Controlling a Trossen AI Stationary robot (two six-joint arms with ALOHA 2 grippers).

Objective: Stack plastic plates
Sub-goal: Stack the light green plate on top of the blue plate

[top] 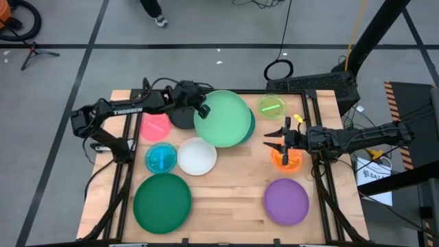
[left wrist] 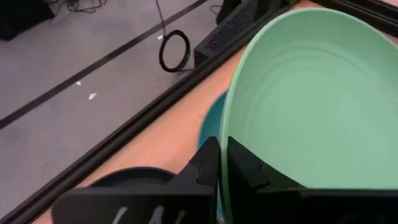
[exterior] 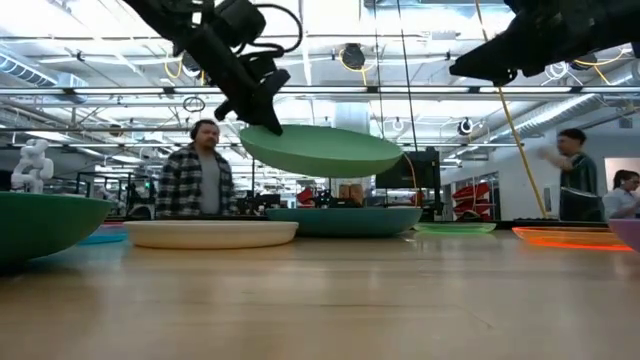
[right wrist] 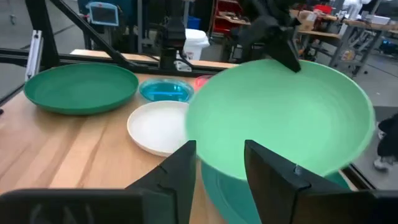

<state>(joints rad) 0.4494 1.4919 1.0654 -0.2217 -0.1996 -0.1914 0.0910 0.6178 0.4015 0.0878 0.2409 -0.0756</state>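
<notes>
My left gripper point(top: 200, 110) is shut on the large mint plate point(top: 223, 118) and holds it in the air above the teal plate point(exterior: 345, 220), which rests on the table. The black plate point(top: 180, 120) lies under the left wrist. Pink point(top: 156, 125), blue point(top: 161, 158), white point(top: 197, 156) and dark green point(top: 162, 200) plates lie on the left half of the table. Purple point(top: 287, 201), orange point(top: 288, 161) and lime point(top: 271, 106) plates lie on the right half. My right gripper point(top: 269, 138) is open, hovering by the orange plate and pointing at the mint plate point(right wrist: 280, 118). My left gripper pinches the mint plate's rim point(left wrist: 225, 146) on its left side, one finger point(left wrist: 208, 163) under the rim and the other point(left wrist: 252, 171) on the plate's upper face. It comes slanting down from the table's left. The plate is lifted clear, tilted slightly, above the teal plate.
A dark frame rail point(top: 322, 130) runs along the table's edges. Bare wood point(top: 233, 199) lies between the dark green and purple plates. People point(exterior: 200, 170) stand in the room beyond the far edge.
</notes>
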